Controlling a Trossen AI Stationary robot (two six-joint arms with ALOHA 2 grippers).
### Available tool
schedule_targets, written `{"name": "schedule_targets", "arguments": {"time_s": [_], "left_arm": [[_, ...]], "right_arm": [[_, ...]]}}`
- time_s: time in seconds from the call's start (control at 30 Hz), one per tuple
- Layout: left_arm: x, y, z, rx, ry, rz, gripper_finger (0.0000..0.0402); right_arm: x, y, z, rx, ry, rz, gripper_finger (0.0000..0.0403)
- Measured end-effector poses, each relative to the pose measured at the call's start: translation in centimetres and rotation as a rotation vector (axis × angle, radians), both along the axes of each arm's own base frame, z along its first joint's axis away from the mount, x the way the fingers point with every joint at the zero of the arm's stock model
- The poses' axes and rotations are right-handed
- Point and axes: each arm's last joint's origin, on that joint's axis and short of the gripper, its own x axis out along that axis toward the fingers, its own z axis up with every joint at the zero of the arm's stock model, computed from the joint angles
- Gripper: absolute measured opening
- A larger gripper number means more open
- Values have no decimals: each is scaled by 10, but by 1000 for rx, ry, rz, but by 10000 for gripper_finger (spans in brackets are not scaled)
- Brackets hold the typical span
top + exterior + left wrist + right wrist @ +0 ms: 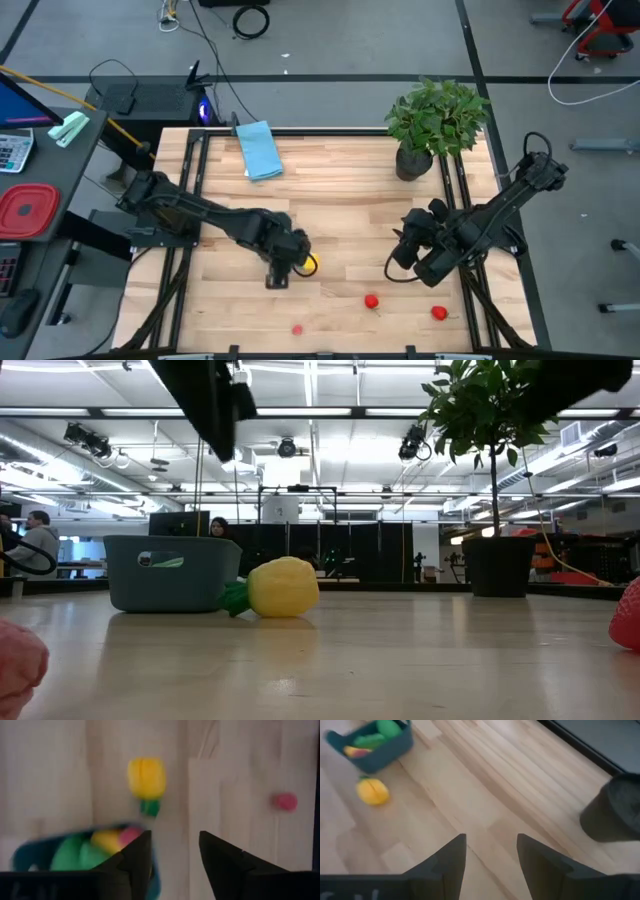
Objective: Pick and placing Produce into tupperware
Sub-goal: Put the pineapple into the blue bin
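Observation:
The dark teal tupperware (30, 857) stands on the table and holds green, yellow and red toy pieces; it also shows in the low view (170, 572) and the right wrist view (375, 745). In the high view my left arm hides it. A yellow piece with a green stem (146, 779) lies on its side on the table just beside the tub (310, 263). My left gripper (175, 842) is open and empty above the tub's edge (281, 272). My right gripper (490, 845) is open and empty at the table's right (398, 258).
Three small red pieces lie near the table's front edge (371, 300), (438, 313), (297, 328). A potted plant (432, 125) stands at the far right and a light blue cloth (259, 150) at the far left. Bare wood lies between the two arms.

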Motion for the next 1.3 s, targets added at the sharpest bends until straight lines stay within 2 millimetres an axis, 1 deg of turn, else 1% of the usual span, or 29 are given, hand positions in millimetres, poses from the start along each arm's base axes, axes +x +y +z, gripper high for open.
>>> {"name": "schedule_targets", "arguments": {"time_s": [0.1,0.23,0.33,0.57,0.83,0.9,1.13,1.23,1.3], "left_arm": [[8,-1,-11,-28,-97,-15,197],[8,7,-22,-35,-83,19,221],[10,15,-29,-54,-88,78,229],[18,28,-48,-178,-170,122,231],[18,37,-64,-163,-127,150,231],[24,37,-68,-169,-149,152,231],[33,36,-95,-158,-99,156,231],[33,35,-101,-175,-74,139,231],[37,34,-102,-198,-91,126,231]], "right_arm": [[-2,-2,-12,-7,14,-19,185],[-2,-2,-19,0,9,-31,185],[-2,-1,-22,0,0,-29,185],[-1,-2,-21,-14,-9,-30,185],[-1,-2,-21,-17,-9,-29,185],[-1,-2,-21,-17,-11,-28,185],[1,0,-21,-20,-21,-8,185],[1,0,-21,-22,-20,-7,185],[1,0,-21,-22,-19,-6,185]]}}
